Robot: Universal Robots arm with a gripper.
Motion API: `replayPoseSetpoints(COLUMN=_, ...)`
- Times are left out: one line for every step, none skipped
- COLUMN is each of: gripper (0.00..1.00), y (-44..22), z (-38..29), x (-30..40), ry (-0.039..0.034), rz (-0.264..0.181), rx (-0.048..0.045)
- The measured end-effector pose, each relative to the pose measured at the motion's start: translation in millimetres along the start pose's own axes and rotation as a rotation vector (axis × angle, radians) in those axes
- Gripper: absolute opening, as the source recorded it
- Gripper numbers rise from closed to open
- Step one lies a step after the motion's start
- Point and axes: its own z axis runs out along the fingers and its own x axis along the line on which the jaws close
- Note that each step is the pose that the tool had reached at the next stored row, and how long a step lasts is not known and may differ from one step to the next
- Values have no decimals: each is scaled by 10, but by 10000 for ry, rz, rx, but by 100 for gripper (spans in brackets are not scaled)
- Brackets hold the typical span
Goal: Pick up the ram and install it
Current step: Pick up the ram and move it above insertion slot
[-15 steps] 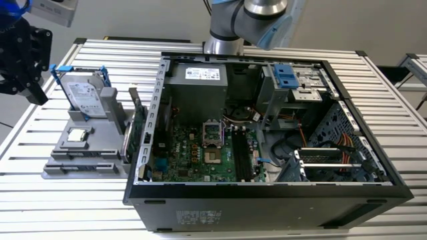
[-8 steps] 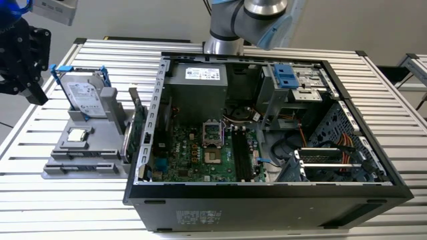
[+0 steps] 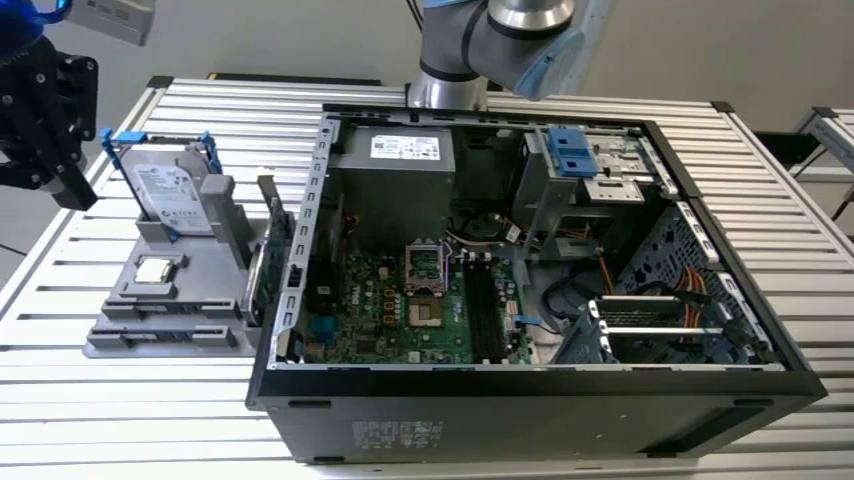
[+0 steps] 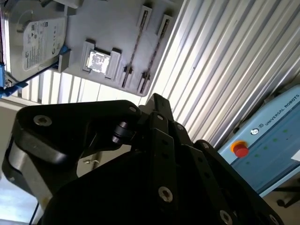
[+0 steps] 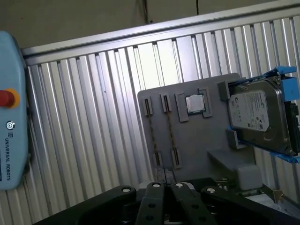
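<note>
The ram (image 5: 153, 136) is a thin stick. It stands on its edge in a slot of the gray holder (image 5: 201, 136). A second stick (image 5: 170, 136) just like it stands beside it in the next slot. Both wrist views look at them edge-on, so they look like two thin lines.

A small square chip (image 5: 195, 104) sits in the same holder, near the sticks. Next to the chip, a hard drive (image 5: 258, 117) with a blue frame stands at the far end of the holder. In the exterior view a green card (image 3: 271, 262) stands on its edge between the holder and the case (image 3: 534, 410).

The gripper (image 5: 165, 185) is black. It is up above the holder and does not touch the ram. Its jaws are pressed together and hold nothing. In the exterior view it hangs to the left of the hard drive.

The holder lies on a table (image 3: 120, 420) made of silver bars. The case is open and lies on its side on the same table. Inside it is a green board with long black slots (image 3: 483, 310). The arm (image 3: 521, 40) comes up behind the case. A blue box (image 5: 9, 117) with a red button sits off to the side of the table.
</note>
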Motion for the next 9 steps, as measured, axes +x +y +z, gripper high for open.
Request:
replayPoseSetpoints(gripper=0, y=0, z=1, x=0, ry=1, rz=-76, rx=3)
replayPoseSetpoints(gripper=0, y=0, z=0, x=0, ry=3, rz=-153, rx=5)
replayPoseSetpoints(gripper=0, y=0, z=1, x=0, ry=4, rz=-228, rx=6)
replayPoseSetpoints(gripper=0, y=0, z=0, x=0, ry=6, rz=-300, rx=7)
replayPoseSetpoints(gripper=0, y=0, z=0, x=1, ry=9, rz=-369, rx=7)
replayPoseSetpoints(gripper=0, y=0, z=0, x=1, ry=10, rz=-436, rx=8)
replayPoseSetpoints(gripper=0, y=1, z=0, x=1, ry=12, rz=-505, rx=8)
replayPoseSetpoints(gripper=0, y=0, z=1, x=0, ry=12, rz=-580, rx=10)
replayPoseSetpoints(gripper=0, y=0, z=0, x=0, ry=15, rz=-645, rx=9)
